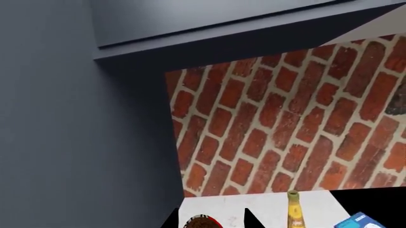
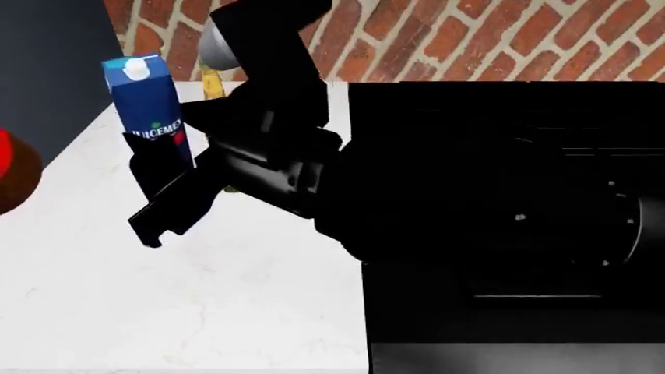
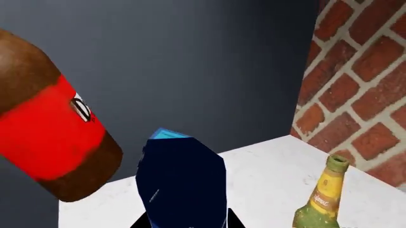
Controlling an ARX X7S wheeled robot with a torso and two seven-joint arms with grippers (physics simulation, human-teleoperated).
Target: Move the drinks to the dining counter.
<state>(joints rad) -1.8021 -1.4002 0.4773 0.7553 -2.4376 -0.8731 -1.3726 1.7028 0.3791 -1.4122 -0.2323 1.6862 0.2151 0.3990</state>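
Observation:
My right gripper (image 3: pixel 187 222) is shut on the dark-blue juice carton (image 3: pixel 182 180), which is held in the air above the white worktop (image 2: pixel 146 101). The brown bottle with the red label (image 3: pixel 51 128) is held up in the air by my left gripper. Its top (image 1: pixel 201 223) shows between the spread fingers of my left gripper (image 1: pixel 210 217), and the contact lower down is out of frame. The slim olive-green bottle (image 3: pixel 323 199) stands by the brick wall, mostly hidden behind my right arm in the head view. The dining counter is out of view.
The white worktop (image 2: pixel 208 296) adjoins a black stove (image 2: pixel 499 218) on its right. A brick wall (image 2: pixel 468 39) runs along the back. A dark grey cabinet side (image 1: pixel 63 118) rises at the worktop's left end, with a cabinet overhead.

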